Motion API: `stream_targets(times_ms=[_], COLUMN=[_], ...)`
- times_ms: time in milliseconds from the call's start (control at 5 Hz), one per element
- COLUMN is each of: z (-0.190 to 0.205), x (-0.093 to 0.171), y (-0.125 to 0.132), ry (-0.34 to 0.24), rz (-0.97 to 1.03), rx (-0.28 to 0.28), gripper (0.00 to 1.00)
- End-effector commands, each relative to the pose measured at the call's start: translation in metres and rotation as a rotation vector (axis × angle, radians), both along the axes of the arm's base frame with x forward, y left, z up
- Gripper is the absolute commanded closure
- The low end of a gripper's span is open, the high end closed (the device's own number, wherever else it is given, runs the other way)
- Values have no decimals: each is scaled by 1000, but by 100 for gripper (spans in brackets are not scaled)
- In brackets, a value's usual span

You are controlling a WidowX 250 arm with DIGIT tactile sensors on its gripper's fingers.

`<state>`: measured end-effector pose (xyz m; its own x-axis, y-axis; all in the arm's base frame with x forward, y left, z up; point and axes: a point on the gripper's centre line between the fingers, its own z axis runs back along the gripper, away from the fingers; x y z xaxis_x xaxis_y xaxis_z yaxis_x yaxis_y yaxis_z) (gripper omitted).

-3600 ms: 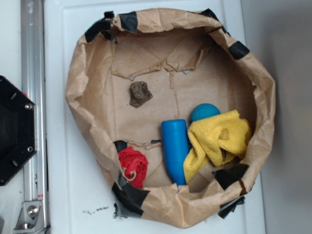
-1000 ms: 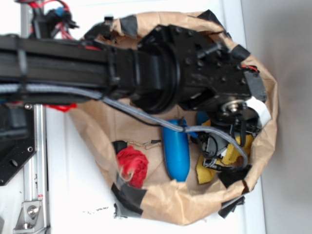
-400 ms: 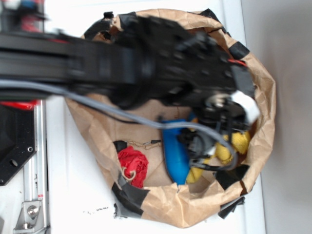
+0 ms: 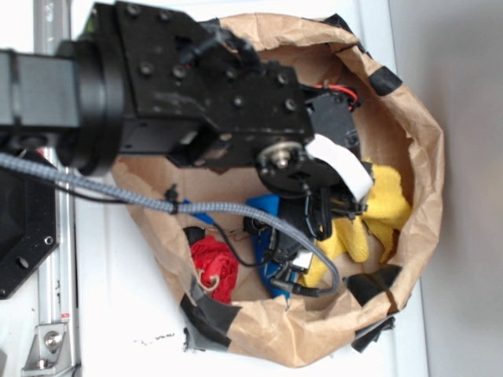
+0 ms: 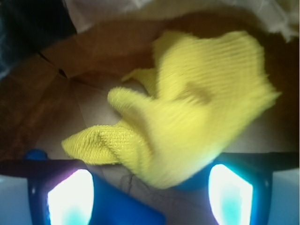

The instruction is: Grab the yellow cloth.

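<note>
The yellow cloth [image 4: 383,206] lies crumpled at the right side of the paper bag, against its wall. In the wrist view the yellow cloth [image 5: 187,117] fills the middle, and its lower fold hangs down between my two fingers. My gripper [image 4: 310,236] hangs over the cloth's left part, next to the blue cylinder. In the wrist view the gripper [image 5: 150,192] has its fingers [image 5: 70,197] far apart at the left and right edges, with nothing pinched. The arm hides part of the cloth in the exterior view.
The brown paper bag [image 4: 428,157] with black tape walls everything in. A blue cylinder [image 4: 263,210] lies left of the cloth and also shows in the wrist view [image 5: 122,208]. A red knitted bundle [image 4: 214,265] sits at the lower left. A metal rail [image 4: 55,236] runs along the left.
The arm came in over the bag, then shifted left. The cloth's shape has changed: its right part has now opened into separate folds.
</note>
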<state>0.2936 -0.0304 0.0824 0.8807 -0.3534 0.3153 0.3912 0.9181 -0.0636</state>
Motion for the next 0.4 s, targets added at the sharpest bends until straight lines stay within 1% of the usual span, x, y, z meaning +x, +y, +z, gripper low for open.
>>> stream_targets(times_ms=[0, 200], z=[3, -5], x=[37, 51], y=[-15, -22], ry=[-117, -97], rz=[-82, -78], rx=[121, 107], gripper=[0, 8])
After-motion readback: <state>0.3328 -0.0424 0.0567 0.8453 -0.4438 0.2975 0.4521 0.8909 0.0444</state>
